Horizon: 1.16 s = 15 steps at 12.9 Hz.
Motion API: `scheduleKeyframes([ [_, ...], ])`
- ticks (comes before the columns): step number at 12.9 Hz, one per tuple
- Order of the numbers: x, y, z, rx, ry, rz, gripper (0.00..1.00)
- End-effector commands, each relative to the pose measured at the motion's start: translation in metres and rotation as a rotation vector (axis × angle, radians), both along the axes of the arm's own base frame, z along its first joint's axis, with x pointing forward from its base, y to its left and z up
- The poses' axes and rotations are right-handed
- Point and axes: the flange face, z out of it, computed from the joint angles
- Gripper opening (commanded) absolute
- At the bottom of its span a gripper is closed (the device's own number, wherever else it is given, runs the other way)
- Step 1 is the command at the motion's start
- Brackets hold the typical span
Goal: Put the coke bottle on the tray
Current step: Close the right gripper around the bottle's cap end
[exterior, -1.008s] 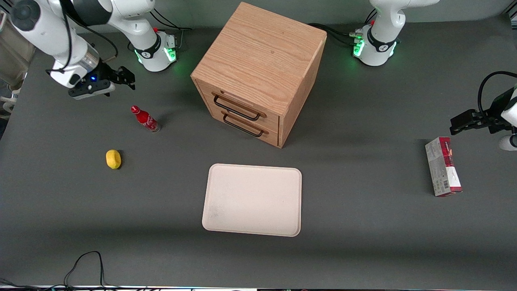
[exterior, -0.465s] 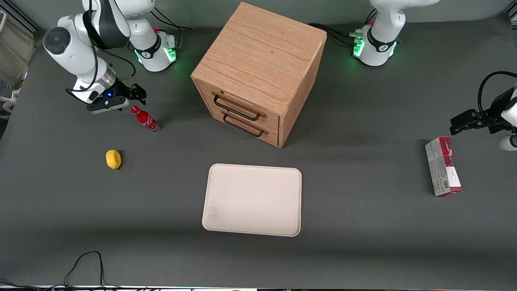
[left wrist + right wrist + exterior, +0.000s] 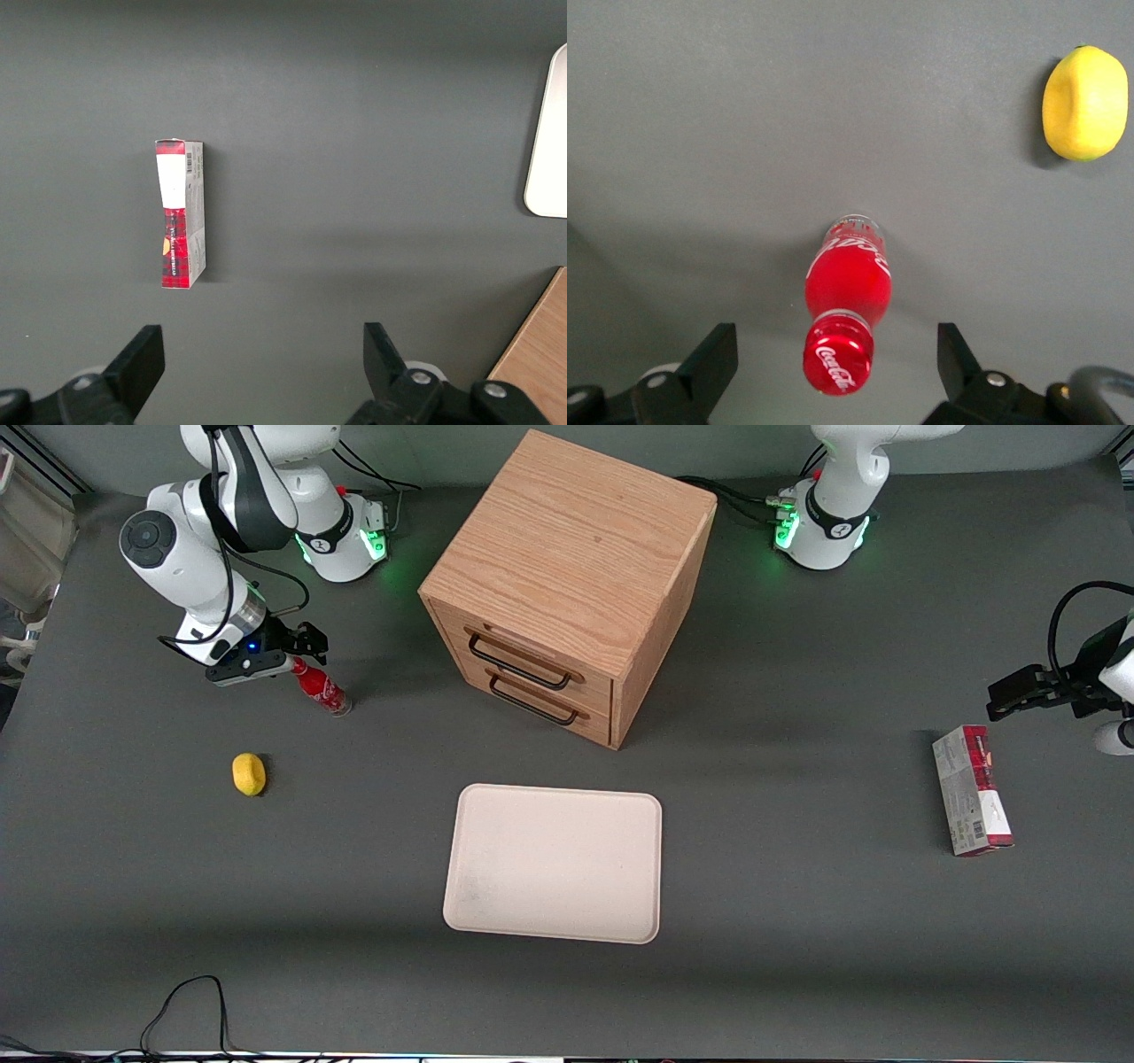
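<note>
Swinging in from the table's edge, the gripper (image 3: pixel 299 657) now hangs spread wide over the cap of the coke bottle (image 3: pixel 845 297), which stands upright near the lemon (image 3: pixel 1085 104), script reading "Coca-Cola", so the approach step wants lowering and closing before carrying to the tray (image 3: pixel 555 862).

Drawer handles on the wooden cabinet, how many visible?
2. The upper handle and the lower handle sit one above the other on the cabinet front. The end effector is open around the coke bottle cap, toward the working arm's end.
</note>
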Motion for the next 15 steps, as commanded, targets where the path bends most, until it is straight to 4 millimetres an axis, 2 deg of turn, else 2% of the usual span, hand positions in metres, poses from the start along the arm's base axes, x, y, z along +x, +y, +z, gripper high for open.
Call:
scheduleKeyframes([
  [1, -0.003, -0.002, 0.001, -0.009, -0.016, 0.004, 0.99],
  [2, -0.004, -0.002, -0.001, -0.009, -0.012, 0.005, 0.98],
  [3, -0.004, -0.002, 0.0, -0.009, -0.013, 0.005, 0.73],
  [4, -0.005, -0.002, 0.0, -0.009, -0.013, 0.004, 0.21],
  [5, -0.005, -0.003, 0.002, -0.008, -0.016, 0.003, 0.0],
  [13, -0.006, -0.004, 0.002, -0.009, 0.005, -0.002, 0.0],
  [15, 0.004, -0.005, 0.024, -0.015, 0.033, -0.011, 0.0],
])
